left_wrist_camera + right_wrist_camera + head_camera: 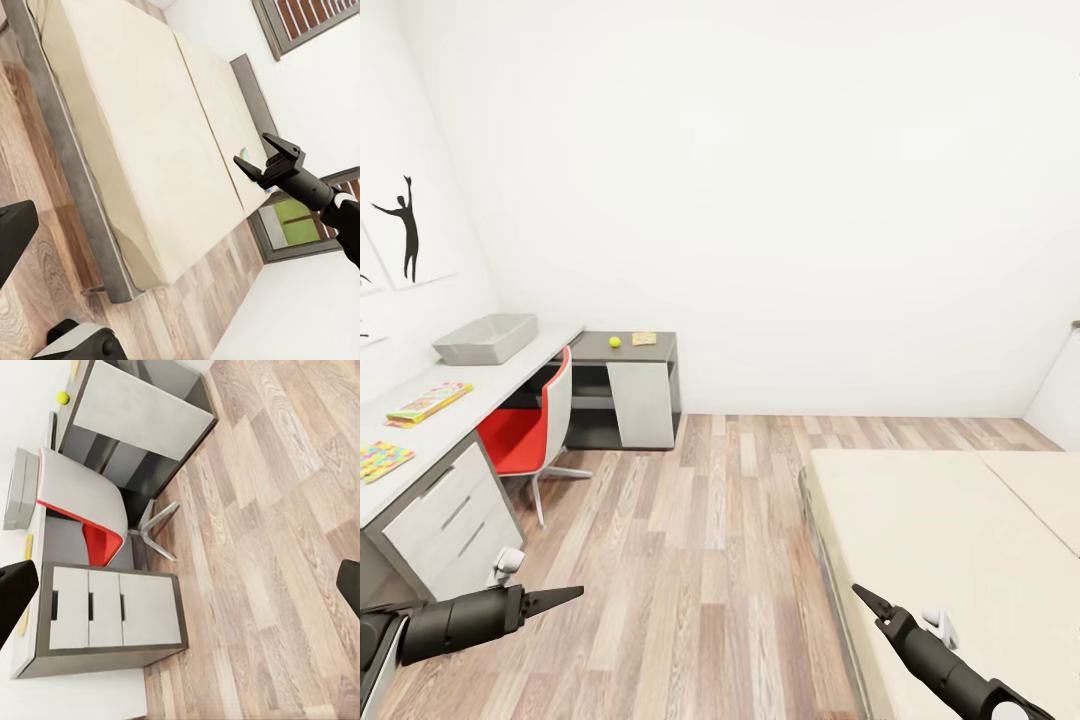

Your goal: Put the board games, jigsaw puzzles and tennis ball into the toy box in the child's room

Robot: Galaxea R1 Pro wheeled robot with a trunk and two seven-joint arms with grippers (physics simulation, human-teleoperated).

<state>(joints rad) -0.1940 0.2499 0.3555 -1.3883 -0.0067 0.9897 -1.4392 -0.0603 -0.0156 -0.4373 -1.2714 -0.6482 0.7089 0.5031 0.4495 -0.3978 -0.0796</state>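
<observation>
The grey toy box [485, 338] [19, 487] stands on the long white desk [510, 375] by the left wall. On the darker desk end beyond it lie the yellow tennis ball [615, 342] [62, 397] and a small flat yellowish box [644, 338]. Two colourful flat boxes lie nearer on the desk, one [428, 402] ahead of the other [380, 460]. My left gripper [555, 597] hangs low over the floor and is open and empty. My right gripper [870, 602] [259, 156] is also open and empty, above the bed's near corner. A small green patch [242, 154] shows on the bed behind it.
A red and white chair [525, 430] [90, 521] is tucked under the desk, next to a drawer unit [445, 515] [112, 607]. The beige bed [950, 540] [142, 127] takes the right side. Wooden floor [700, 540] runs between the bed and the desk.
</observation>
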